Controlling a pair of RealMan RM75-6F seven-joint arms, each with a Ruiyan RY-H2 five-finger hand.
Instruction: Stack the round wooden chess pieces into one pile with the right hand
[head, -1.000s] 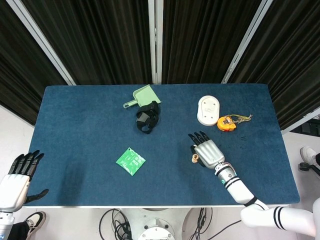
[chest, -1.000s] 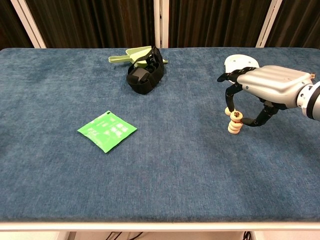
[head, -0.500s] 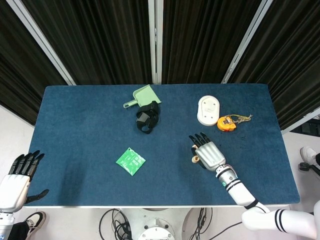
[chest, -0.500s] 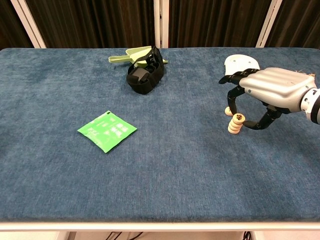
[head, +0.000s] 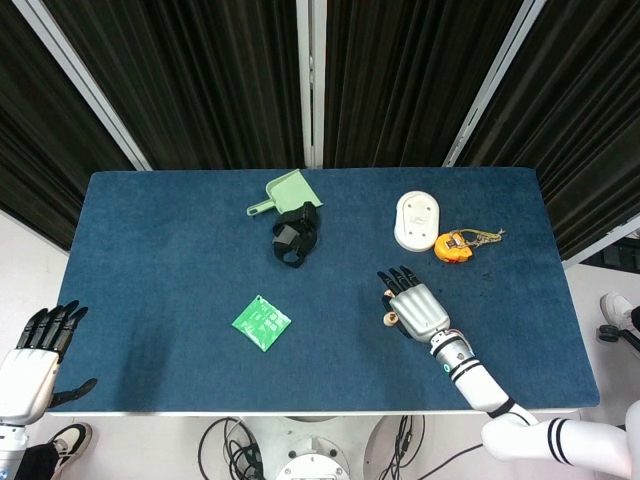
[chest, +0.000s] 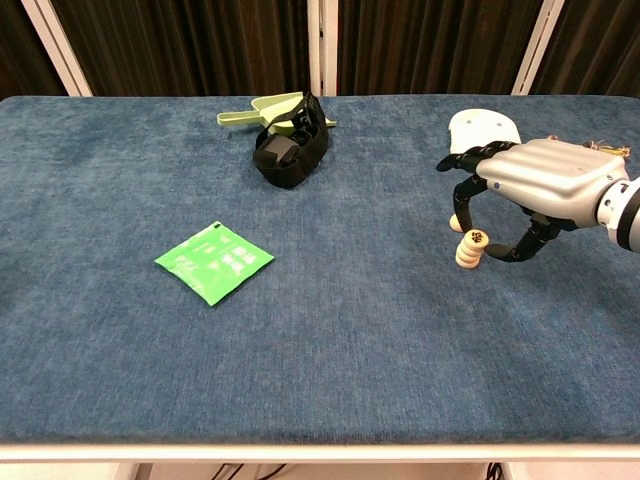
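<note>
A short pile of round wooden chess pieces (chest: 469, 250) stands upright on the blue table (chest: 330, 340), right of centre; its top piece shows a dark mark. In the head view the pile (head: 387, 319) peeks out at the left edge of my right hand (head: 418, 308). My right hand (chest: 535, 185) arches over the pile with its fingers curved down on the far side and its thumb to the right, their tips right at the top piece. It holds nothing. My left hand (head: 35, 358) hangs off the table's near left corner, fingers spread and empty.
A green sachet (chest: 214, 262) lies left of centre. A black strap bundle (chest: 290, 150) rests against a green dustpan (chest: 262, 108) at the back. A white oval case (chest: 482, 127) and an orange tape measure (head: 455, 244) lie beyond my right hand.
My right hand's fingers have barely moved, leaving the pile standing. The left hand has not moved.
</note>
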